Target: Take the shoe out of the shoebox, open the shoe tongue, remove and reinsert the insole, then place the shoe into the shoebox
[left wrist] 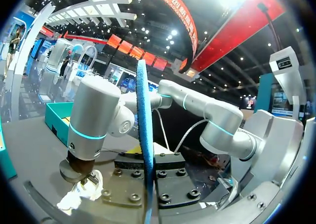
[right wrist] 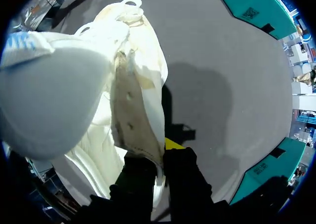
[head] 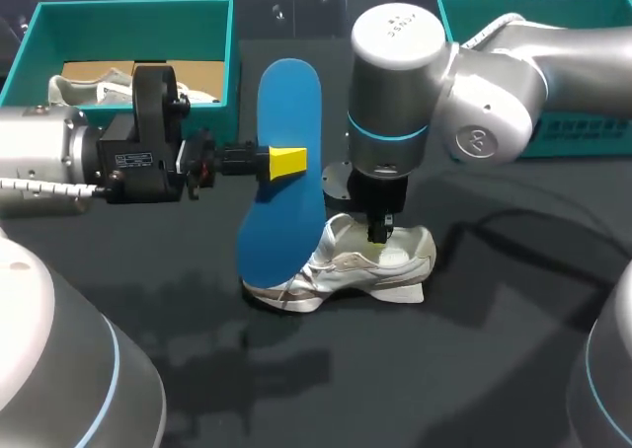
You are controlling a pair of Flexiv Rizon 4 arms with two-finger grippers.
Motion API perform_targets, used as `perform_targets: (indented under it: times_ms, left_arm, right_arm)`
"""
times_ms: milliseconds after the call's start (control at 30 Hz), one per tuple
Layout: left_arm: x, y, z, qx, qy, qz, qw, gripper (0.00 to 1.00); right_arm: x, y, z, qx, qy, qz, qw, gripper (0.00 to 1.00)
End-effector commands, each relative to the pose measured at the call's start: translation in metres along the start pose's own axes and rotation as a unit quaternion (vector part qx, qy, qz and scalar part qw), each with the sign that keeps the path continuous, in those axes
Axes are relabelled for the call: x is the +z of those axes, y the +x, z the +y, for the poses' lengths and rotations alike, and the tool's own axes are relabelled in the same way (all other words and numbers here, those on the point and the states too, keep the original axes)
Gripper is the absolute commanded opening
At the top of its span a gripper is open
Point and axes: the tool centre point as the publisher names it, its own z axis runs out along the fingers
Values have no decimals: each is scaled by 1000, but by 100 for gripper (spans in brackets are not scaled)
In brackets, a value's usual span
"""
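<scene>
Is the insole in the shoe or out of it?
Out: the left pincer holds the blue insole upright, outside the white shoe.

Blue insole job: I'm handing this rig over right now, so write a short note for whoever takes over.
Left tool: shut on the blue foam insole, held in the air over the shoe's toe end.
Right tool: shut on the opening's fabric edge of the white sneaker, which stands on the black table.
The open teal shoebox sits at the back left.
Done: shoe out of the box, insole out of the shoe.
Left: reinsert the insole, then put the shoe into the shoebox.
</scene>
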Motion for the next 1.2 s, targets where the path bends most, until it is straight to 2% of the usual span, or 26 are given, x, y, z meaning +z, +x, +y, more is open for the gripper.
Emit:
perform_targets:
  times_ms: [33, 233, 500, 633, 733, 1200]
  left_arm:
    - [1, 0, 1, 0, 1, 0, 1000, 0]
    - [1, 0, 1, 0, 1, 0, 1000, 0]
    - [1, 0, 1, 0, 1, 0, 1000, 0]
    - [1, 0, 1, 0, 1, 0, 1000, 0]
    - [1, 0, 1, 0, 1, 0, 1000, 0]
    - [1, 0, 1, 0, 1, 0, 1000, 0]
  right_arm:
    - [-2, 3, 1, 1, 5, 0, 1000, 0]
    - [-15, 7, -4, 35, 5, 6, 999, 0]
    - [-35, 16, -13, 153, -13, 1, 988, 0]
    - [-42, 25, -14, 230, -35, -14, 972, 0]
    - [-50, 34, -11, 308, -61, -27, 949, 0]
    - [-50, 34, -11, 308, -61, -27, 949, 0]
